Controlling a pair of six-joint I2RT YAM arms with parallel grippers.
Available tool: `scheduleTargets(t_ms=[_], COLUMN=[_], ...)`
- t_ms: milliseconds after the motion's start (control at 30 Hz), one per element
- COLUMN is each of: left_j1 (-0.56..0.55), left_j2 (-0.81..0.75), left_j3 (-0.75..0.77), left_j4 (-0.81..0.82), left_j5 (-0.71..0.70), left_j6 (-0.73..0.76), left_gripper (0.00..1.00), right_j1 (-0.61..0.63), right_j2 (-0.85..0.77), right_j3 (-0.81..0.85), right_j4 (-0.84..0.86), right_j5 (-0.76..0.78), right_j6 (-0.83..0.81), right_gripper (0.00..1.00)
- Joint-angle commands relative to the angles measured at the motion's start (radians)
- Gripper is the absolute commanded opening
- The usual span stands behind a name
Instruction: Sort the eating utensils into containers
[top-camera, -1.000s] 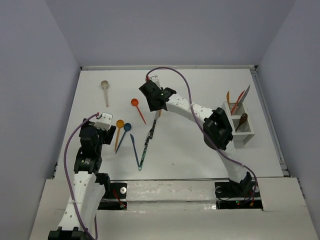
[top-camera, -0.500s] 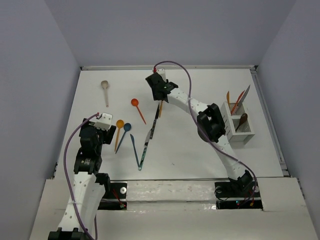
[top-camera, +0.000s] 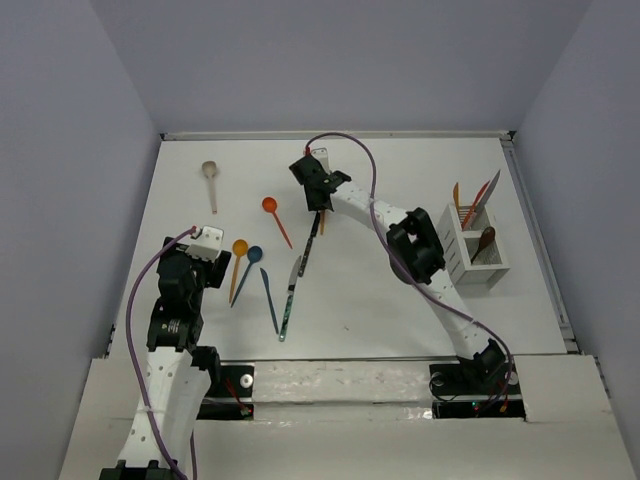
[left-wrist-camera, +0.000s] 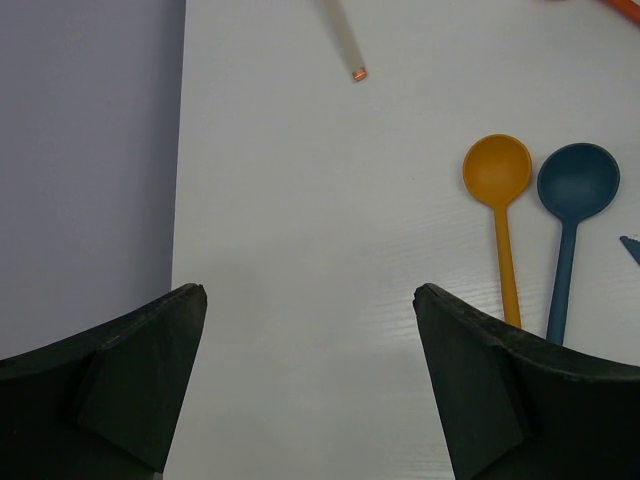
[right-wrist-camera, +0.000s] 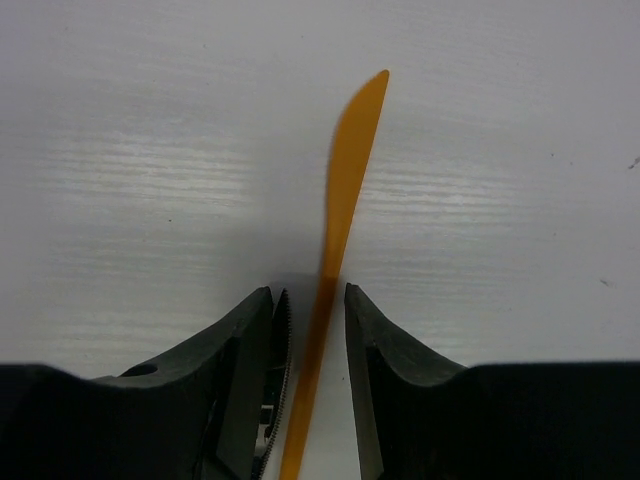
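Claw (left-wrist-camera: 310, 380) agape – orange spoon (left-wrist-camera: 499, 190), blue spoon (left-wrist-camera: 574, 200) side by side.

white table (top-camera: 400, 300), lavender walls (top-camera: 70, 150)

Even, soft light on a bright white desk (top-camera: 370, 300), no hard glare.
From above, the desk is evenly lit to all four edges, shadows faint and soft-edged. The right wrist view shows a soft grey shadow around the orange knife (right-wrist-camera: 335, 240) and pale streaky sheen; the left gripper (left-wrist-camera: 308, 300) shows its fingers (left-wrist-camera: 110, 390) as dark, near-featureless shapes.
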Motion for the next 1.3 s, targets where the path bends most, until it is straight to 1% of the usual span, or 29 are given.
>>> scheduleTargets(t_ms=[0,133,400,467,500,533,600,667,767,833,867,1000,1100,1200,1267], left_j1=[0.008,0.008,0.008,0.008,0.008,0.008,0.008,0.008,0.008,0.008,0.008,0.008,0.008,0.008,0.008], left_j2=[-0.01,-0.006,-0.004,-0.006,-0.006,-0.006,-0.004,-0.007,-0.01,-0.012,-0.012,-0.015,-0.016,-0.021,-0.021], left_j3=[0.002,0.001,0.004,0.004,0.002,0.002,0.002,0.004,0.002,0.004,0.002,0.004,0.002,0.004,0.004], left_j4=[0.029,0.03,0.029,0.03,0.03,0.03,0.029,0.027,0.024,0.026,0.024,0.026,0.024,0.023,0.024], left_j5=[0.008,0.008,0.008,0.008,0.011,0.011,0.013,0.013,0.016,0.016,0.019,0.02,0.024,0.025,0.027], left_j6=[-0.004,-0.004,-0.004,-0.004,-0.004,-0.004,-0.004,-0.004,-0.004,-0.004,-0.004,-0.004,-0.004,-0.002,-0.002], left_gripper=[0.99,0.99,0.99,0.99,0.99,0.99,0.99,0.99,0.99,0.99,0.99,0.99,0.99,0.99,0.99], right_j1=[-0.006,-0.037,-0.037,-0.037,-0.037,-0.037,-0.037,-0.037,-0.037,-0.046,-0.046,-0.046,-0.046,-0.046,-0.046], right_j2=[-0.018,-0.053,-0.128,-0.156,-0.19,-0.21,-0.262,-0.294,-0.37,-0.433,-0.454,-0.533,-0.552,-0.541,-0.524], right_j3=[-0.048,-0.115,-0.253,-0.318,-0.372,-0.373,-0.46,-0.54,-0.635,-0.732,-0.787,-0.902,-0.921,-0.907,-0.879], right_j4=[-0.016,-0.017,-0.017,-0.011,0.004,0.004,0.029,0.038,0.059,0.093,0.101,0.158,0.162,0.156,0.147], right_j5=[-0.016,-0.054,-0.102,-0.099,-0.099,-0.097,-0.111,-0.119,-0.125,-0.145,-0.172,-0.238,-0.248,-0.251,-0.243], right_j6=[0.033,0.07,0.059,0.06,0.059,0.059,0.053,0.047,0.051,0.05,0.048,0.039,0.016,0.005,-0.006], right_gripper=[0.35,0.32,0.3,0.26,0.2,0.17,0.12,0.11,0.11,0.11,0.11,0.13,0.18,0.26,0.27])
